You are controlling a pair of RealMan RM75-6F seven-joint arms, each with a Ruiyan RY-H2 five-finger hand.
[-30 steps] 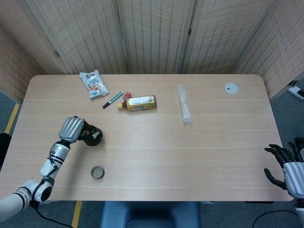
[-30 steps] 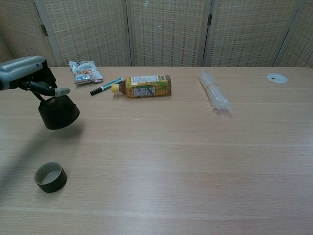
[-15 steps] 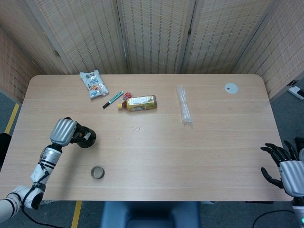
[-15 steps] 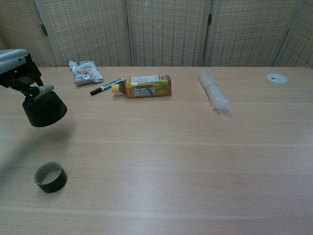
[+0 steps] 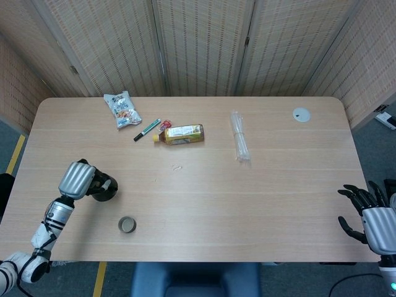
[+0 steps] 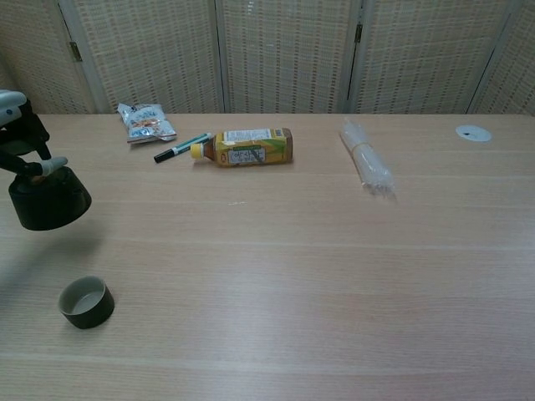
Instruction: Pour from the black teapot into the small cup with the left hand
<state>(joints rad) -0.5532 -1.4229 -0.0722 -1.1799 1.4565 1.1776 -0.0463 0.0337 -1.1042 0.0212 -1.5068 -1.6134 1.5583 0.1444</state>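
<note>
Above the table's left edge, the left hand [image 5: 77, 179] holds the black teapot [image 6: 48, 197] upright.

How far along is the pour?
Done: the left hand grips the black teapot and holds it clear of the table. In hand: the teapot hangs upright, behind and slightly left of the small cup, not over it. Left: bring it over the cup, tilt and pour; the cup looks empty. The right hand is open at the table's edge.
</note>
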